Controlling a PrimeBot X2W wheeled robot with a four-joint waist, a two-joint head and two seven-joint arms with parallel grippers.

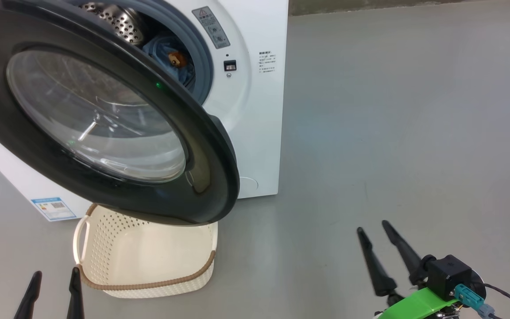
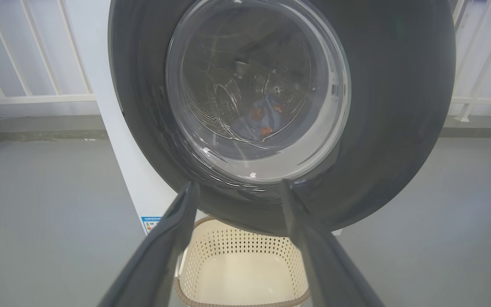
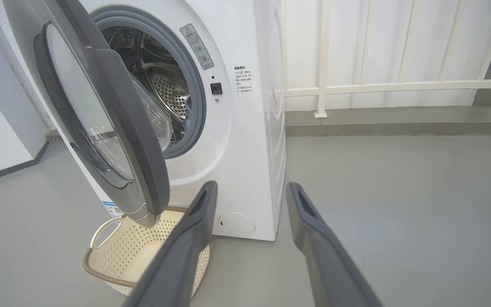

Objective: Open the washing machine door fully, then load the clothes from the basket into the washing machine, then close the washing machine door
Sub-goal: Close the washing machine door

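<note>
- My left gripper (image 1: 56, 271) is released, grasping nothing; the basket (image 1: 148, 283) sits just ahead of its fingertips.
- The washing machine door (image 1: 210, 146) hangs ajar above the basket; the clothes (image 1: 171, 55) lie in the drum (image 1: 122, 22) beyond.
- My right gripper (image 1: 372, 226) is spread and holds nothing; the washing machine (image 1: 259, 133) is ahead to its left.
- I can't read the grey warning sticker (image 1: 211, 27) or the blue label (image 1: 53, 208).

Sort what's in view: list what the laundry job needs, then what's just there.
Job: washing machine door, partly open; washing machine; clothes, already inside; basket, looking empty.
Just there: white railing; grey floor.
</note>
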